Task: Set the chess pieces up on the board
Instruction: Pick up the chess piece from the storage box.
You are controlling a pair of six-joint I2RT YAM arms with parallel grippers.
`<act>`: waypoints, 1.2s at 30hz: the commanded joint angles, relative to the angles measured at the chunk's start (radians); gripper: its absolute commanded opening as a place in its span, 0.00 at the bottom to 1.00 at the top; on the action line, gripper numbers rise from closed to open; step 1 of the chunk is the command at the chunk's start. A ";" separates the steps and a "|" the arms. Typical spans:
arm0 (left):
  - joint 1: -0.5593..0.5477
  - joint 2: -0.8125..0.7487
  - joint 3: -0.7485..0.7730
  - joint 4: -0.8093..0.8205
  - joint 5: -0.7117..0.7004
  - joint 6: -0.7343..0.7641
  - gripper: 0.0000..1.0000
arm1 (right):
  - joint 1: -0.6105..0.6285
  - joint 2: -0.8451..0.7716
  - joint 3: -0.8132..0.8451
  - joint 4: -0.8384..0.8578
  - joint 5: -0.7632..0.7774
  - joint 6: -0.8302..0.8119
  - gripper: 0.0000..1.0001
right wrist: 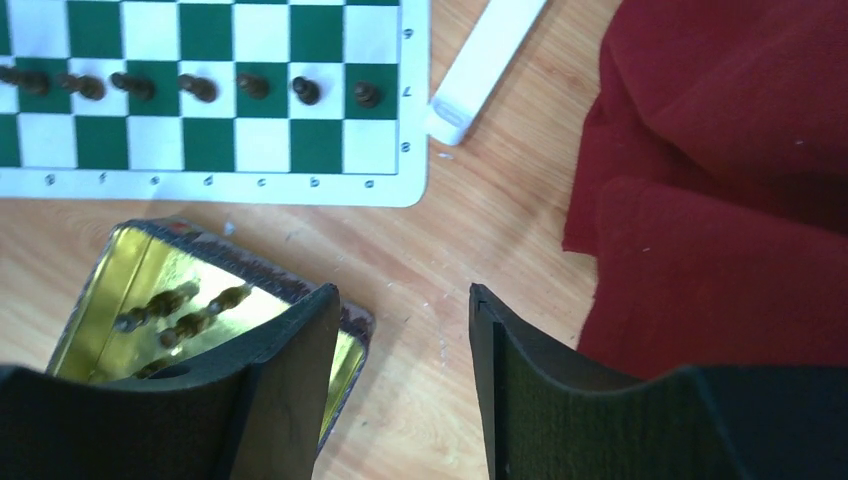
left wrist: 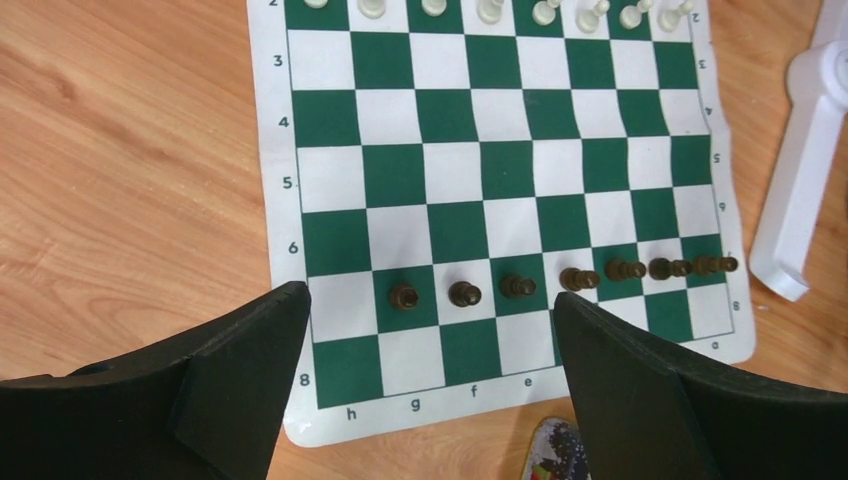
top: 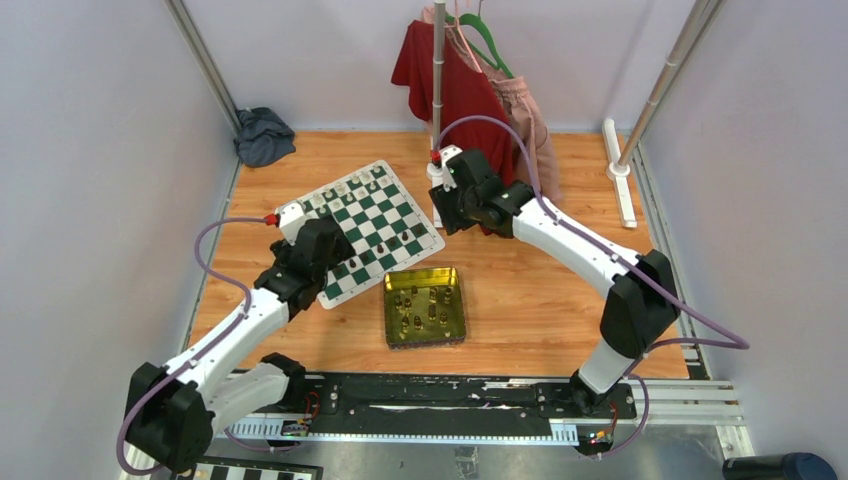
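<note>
The board lies tilted on the wooden table. Cream-white chess pieces line its far edge. Several dark brown pawns stand in row 7, also in the right wrist view. More dark pieces lie in the gold tin, also in the right wrist view. My left gripper is open and empty above the board's near edge, by the empty row 8. My right gripper is open and empty over bare wood between the tin and a red cloth.
A red garment and a pink one hang on a rack pole; the red cloth is right of my right gripper. The rack's white foot lies beside the board's corner. A blue-grey rag lies far left.
</note>
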 commanded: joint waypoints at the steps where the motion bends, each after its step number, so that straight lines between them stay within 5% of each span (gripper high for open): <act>1: -0.009 -0.059 -0.006 -0.069 -0.004 0.009 1.00 | 0.075 -0.063 -0.033 -0.064 0.033 -0.023 0.56; 18: -0.033 -0.194 -0.009 -0.186 0.097 0.059 0.96 | 0.226 -0.214 -0.206 -0.108 0.090 0.062 0.56; 36: -0.333 -0.013 0.143 -0.224 0.096 0.210 0.93 | 0.232 -0.394 -0.364 -0.128 0.264 0.190 0.55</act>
